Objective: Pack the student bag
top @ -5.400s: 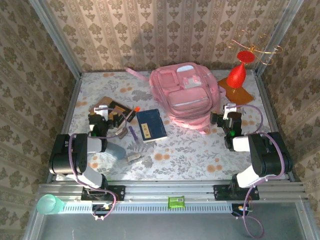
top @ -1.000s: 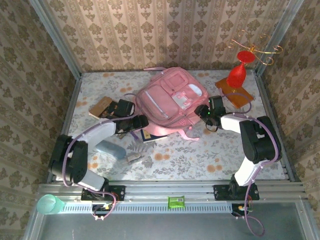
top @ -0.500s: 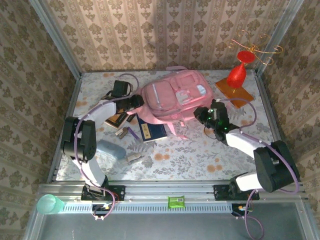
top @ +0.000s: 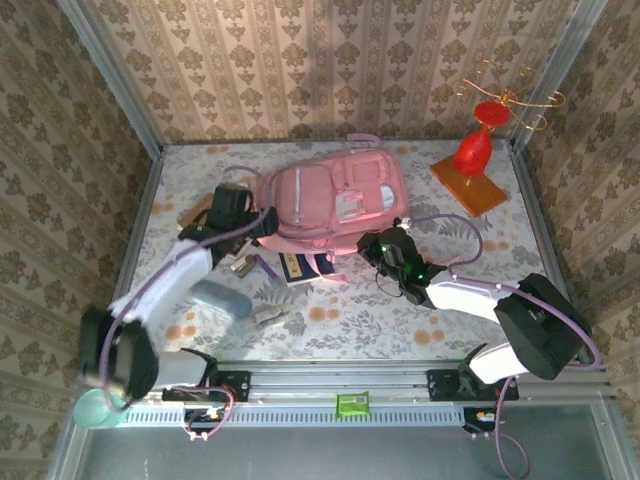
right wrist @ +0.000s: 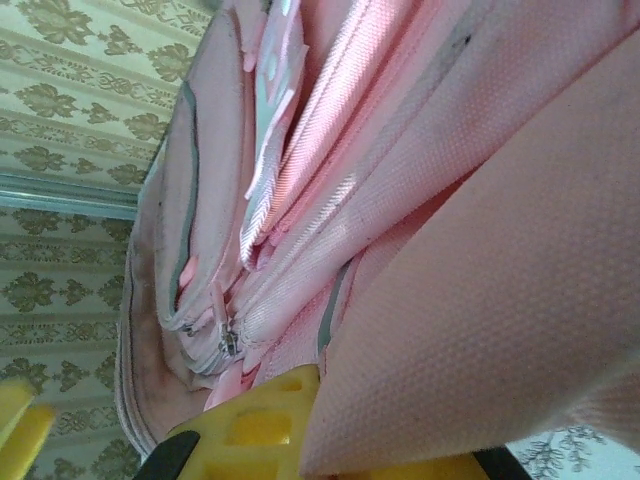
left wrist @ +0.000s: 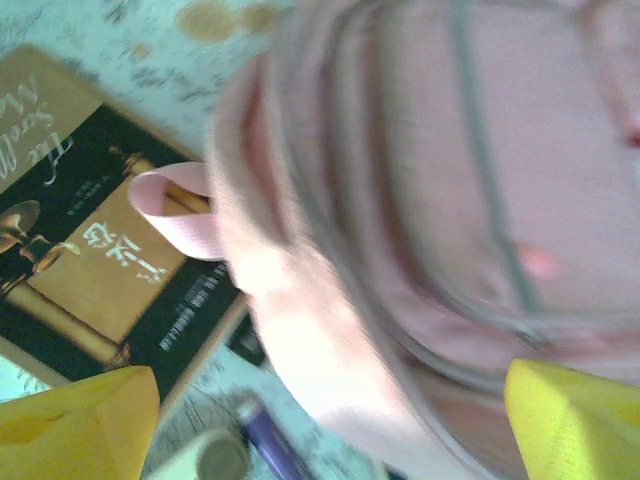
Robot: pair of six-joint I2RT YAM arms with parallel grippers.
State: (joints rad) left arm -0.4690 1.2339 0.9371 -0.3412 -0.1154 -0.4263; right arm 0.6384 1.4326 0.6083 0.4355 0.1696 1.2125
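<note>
The student bag [top: 335, 195], a large pink backpack, lies flat at the middle of the table with its zipped pockets facing up. My left gripper [top: 262, 222] is at the bag's left edge; in the left wrist view its yellow fingertips [left wrist: 75, 420] stand wide apart and open, with the bag's pink side [left wrist: 450, 200] between and beyond them. My right gripper [top: 385, 247] is at the bag's front right corner. In the right wrist view it [right wrist: 330, 450] is shut on a fold of the bag's pink fabric [right wrist: 480, 300], which drapes over the yellow finger.
A dark blue book [top: 300, 266] pokes out from under the bag's front edge. A gold and black book [left wrist: 90, 260] and a purple pen [left wrist: 265, 440] lie by the left gripper. A blue-grey case [top: 222, 298] sits front left, a red ornament on an orange stand [top: 470, 155] back right.
The bag has turned and slid left and forward. My right gripper closed on its fabric and moved left. My left gripper rose and turned a little by the bag's left edge.
</note>
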